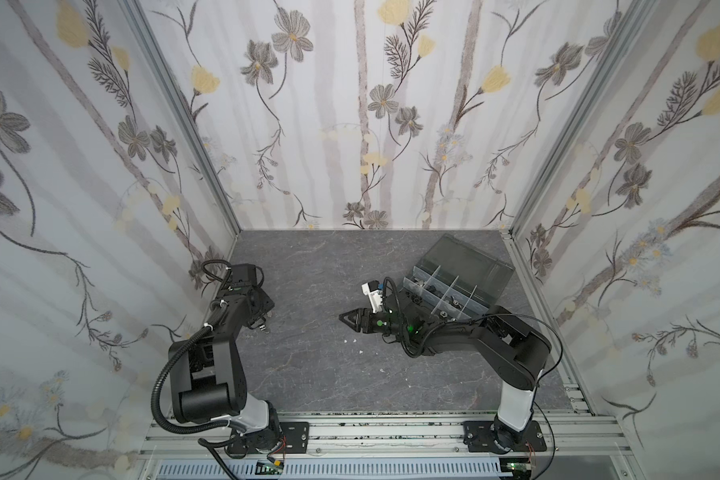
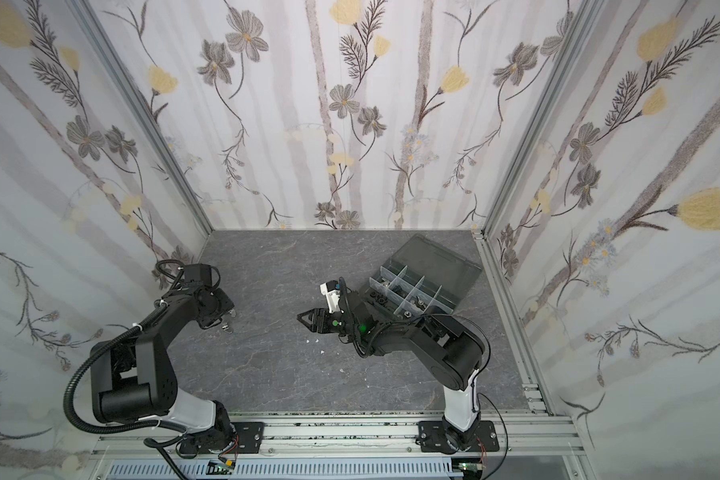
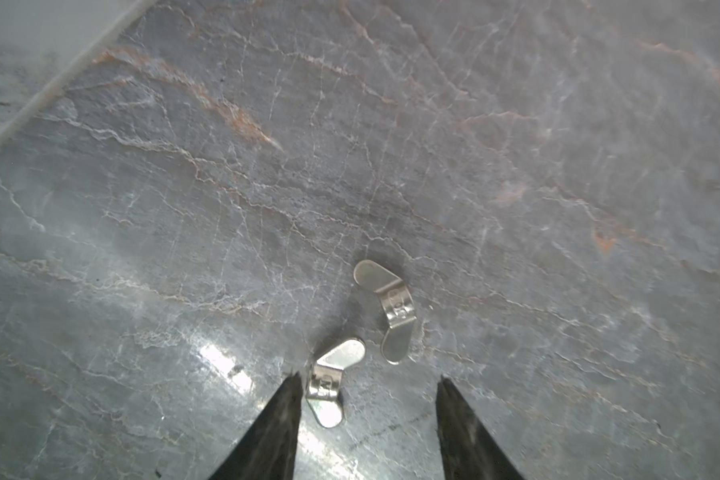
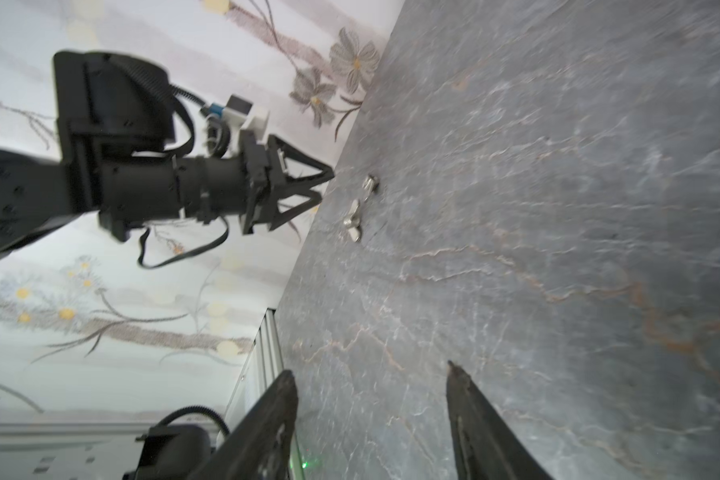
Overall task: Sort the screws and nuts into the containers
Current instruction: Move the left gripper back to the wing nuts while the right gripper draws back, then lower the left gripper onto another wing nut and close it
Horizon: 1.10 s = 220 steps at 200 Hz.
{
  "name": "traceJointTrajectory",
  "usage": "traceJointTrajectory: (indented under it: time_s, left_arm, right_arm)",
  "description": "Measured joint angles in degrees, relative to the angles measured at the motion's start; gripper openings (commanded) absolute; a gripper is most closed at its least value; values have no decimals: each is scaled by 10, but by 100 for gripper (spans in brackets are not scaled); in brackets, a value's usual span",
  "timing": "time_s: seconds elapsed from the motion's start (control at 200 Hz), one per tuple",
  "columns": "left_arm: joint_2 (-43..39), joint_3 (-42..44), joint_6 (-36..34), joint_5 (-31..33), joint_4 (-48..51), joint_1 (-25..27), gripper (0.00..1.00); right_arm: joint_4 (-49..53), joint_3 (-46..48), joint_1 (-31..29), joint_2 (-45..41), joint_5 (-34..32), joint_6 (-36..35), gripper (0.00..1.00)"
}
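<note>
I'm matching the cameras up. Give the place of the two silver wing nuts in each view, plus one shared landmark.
In a top view: the wing nuts lie on the table, left of centre.
In a top view: wing nuts, same place.
Left wrist: wing nuts just ahead of the left fingers, one beside a fingertip.
Right wrist: wing nuts across the table, by the left fingers.
Landmark: the left fingers, in all four.

The two wing nuts (image 3: 385, 309) are of bright silver metal, smooth and shiny. The counter (image 3: 267, 166) looks like grey veined stone, a little glossy. The organizer box (image 1: 479, 307) is dark plastic, with a smoky transparent lid (image 1: 470, 259).
</note>
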<state>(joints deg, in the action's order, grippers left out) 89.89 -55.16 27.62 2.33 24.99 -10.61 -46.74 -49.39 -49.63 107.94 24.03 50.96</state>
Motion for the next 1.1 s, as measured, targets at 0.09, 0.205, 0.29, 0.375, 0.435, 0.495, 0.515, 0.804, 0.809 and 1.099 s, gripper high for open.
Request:
traceJointTrajectory:
  time_s: [0.09, 0.205, 0.29, 0.375, 0.435, 0.495, 0.515, 0.804, 0.809, 1.099]
  left_arm:
    - [37, -21, -4, 0, 0, 0, 49]
    - [60, -41, -6, -2, 0, 0, 48]
    - [71, -51, -6, -2, -1, 0, 48]
    - [79, -54, -6, -2, -4, 3, 48]
    - [85, -54, -7, -2, -4, 8, 48]
    - [91, -54, -9, -2, -6, 15, 48]
    - [93, -54, -9, -1, -7, 18, 48]
    - [125, -70, -9, 3, -10, 40, 43]
    - [125, -71, -9, 3, -10, 40, 43]
    - [137, -80, -10, 6, -10, 41, 39]
  right_arm:
    - [-6, 0, -3, 7, -2, 2, 59]
    - [-8, 0, -8, 8, 0, 4, 59]
    - [-10, -1, -8, 10, 1, 4, 59]
    - [-10, -2, -7, 14, 1, 4, 59]
    - [-10, -2, -7, 15, 0, 4, 59]
    - [-10, -2, -7, 15, 1, 4, 59]
    - [-10, -2, -7, 15, 1, 4, 59]
    - [-10, -2, -7, 15, 0, -1, 59]
    - [-10, -2, -7, 15, 0, -1, 59]
    - [-9, -2, -7, 15, 0, -3, 59]
